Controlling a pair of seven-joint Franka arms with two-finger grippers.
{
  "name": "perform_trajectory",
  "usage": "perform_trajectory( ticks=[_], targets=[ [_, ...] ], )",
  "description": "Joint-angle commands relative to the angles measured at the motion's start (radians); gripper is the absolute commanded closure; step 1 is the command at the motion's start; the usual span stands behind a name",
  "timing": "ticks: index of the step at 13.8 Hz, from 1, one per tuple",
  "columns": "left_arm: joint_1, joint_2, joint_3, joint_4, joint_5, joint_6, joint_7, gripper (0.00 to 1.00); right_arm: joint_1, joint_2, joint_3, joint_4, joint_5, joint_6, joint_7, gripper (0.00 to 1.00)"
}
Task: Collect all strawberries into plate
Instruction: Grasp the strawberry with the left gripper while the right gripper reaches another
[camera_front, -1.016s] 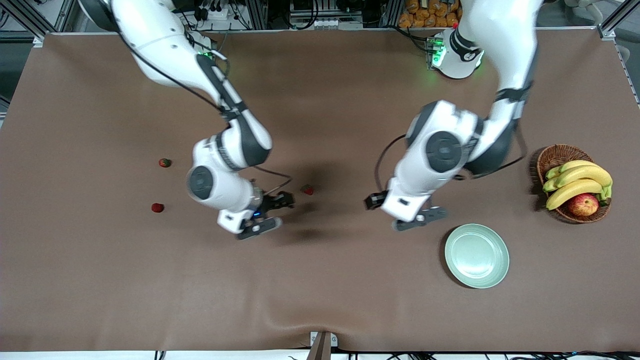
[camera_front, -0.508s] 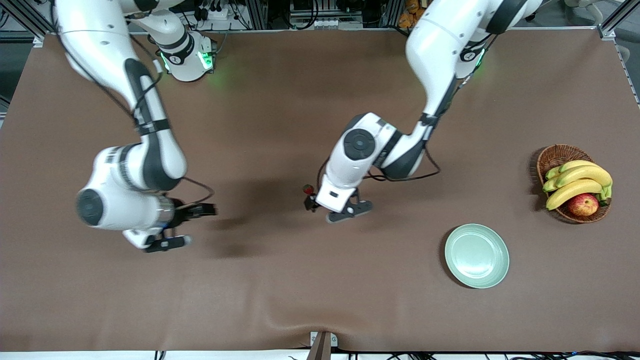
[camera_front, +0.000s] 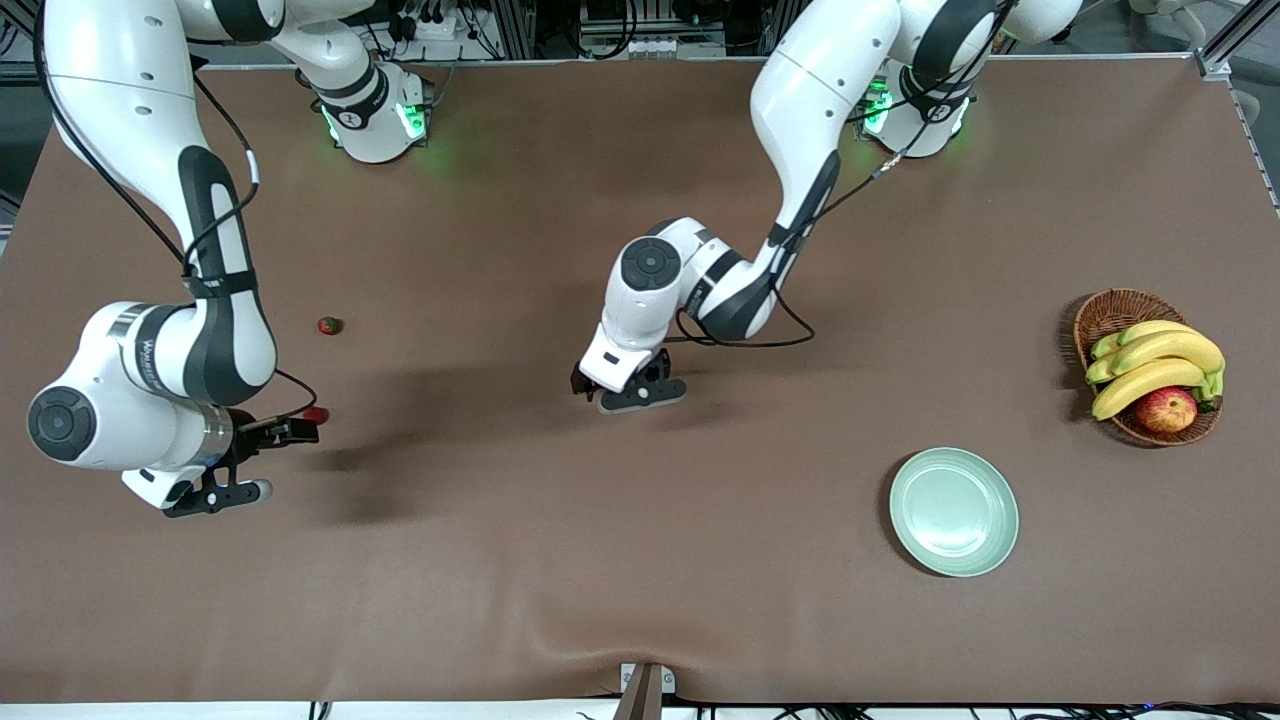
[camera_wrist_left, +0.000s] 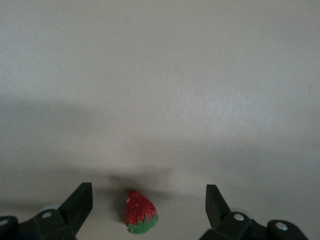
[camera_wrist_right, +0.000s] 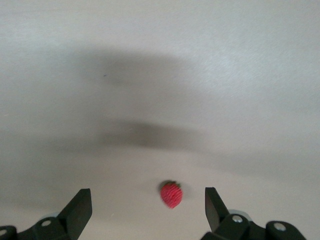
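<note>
Both grippers, left gripper (camera_wrist_left: 149, 206) and right gripper (camera_wrist_right: 148, 206), spread apart over strawberries (camera_wrist_left: 140, 219); no writing legible.

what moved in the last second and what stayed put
Both arms swept toward the right arm's end of the table. The left gripper left the spot beside the plate and now hangs over the strawberry nearest the plate, jaws open. The right gripper moved from mid-table to the strawberry nearest that end, jaws open. Nothing is gripped. All strawberries, plate and fruit basket stayed put.
</note>
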Motion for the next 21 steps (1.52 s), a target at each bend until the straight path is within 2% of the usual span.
perform_trajectory(
  ticks=[1,10,11,13,14,20,21],
  targets=[
    [-0.034,0.025,0.023,0.026,0.010,0.004,-0.016,0.00,-0.024,0.025,0.010,-0.027,-0.022,0.075,-0.009,0.00],
    [-0.036,0.042,0.023,0.024,0.010,0.001,-0.053,0.00,-0.062,0.074,0.010,-0.072,-0.024,0.069,-0.044,0.00],
    [-0.037,0.040,0.023,0.024,0.010,0.001,-0.064,0.04,-0.062,0.077,0.010,-0.073,-0.024,0.068,-0.043,0.00],
    [-0.042,0.042,0.026,0.023,0.037,-0.001,-0.070,0.91,-0.062,0.085,0.012,-0.076,-0.024,0.066,-0.043,0.00],
    [-0.042,0.042,0.025,0.023,0.066,-0.004,-0.075,1.00,-0.062,0.085,0.012,-0.093,-0.022,0.068,-0.041,0.00],
    [-0.042,0.028,0.025,0.015,0.074,-0.103,-0.079,1.00,-0.052,0.085,0.013,-0.105,-0.021,0.032,-0.024,0.00],
    [-0.040,0.019,0.025,0.016,0.074,-0.120,-0.079,1.00,-0.050,0.085,0.015,-0.107,-0.021,0.032,-0.020,0.06]
  ],
)
